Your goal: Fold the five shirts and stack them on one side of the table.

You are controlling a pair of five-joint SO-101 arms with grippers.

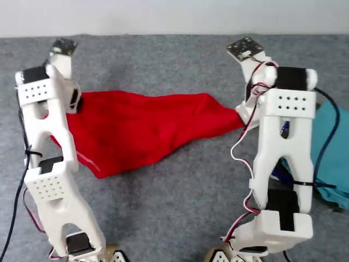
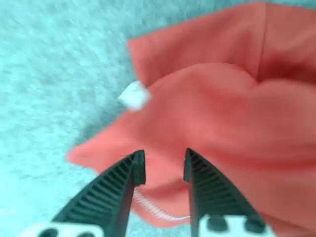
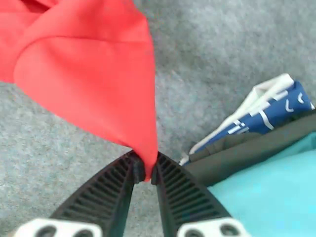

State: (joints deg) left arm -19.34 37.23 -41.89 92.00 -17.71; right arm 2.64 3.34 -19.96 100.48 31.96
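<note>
right gripper (image 3: 145,172) pinches red shirt (image 1: 136,131) | teal shirt (image 1: 341,161) cut off behind arm (image 1: 286,142)

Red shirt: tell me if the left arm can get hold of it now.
Probably yes. The left fingers hang open right over the red shirt, with nothing between them; the right fingers pinch its other corner.

Teal shirt (image 1: 337,164) half under the right arm (image 1: 286,142), off-frame; red shirt (image 1: 136,131) partly behind the left arm (image 1: 49,136).
</note>
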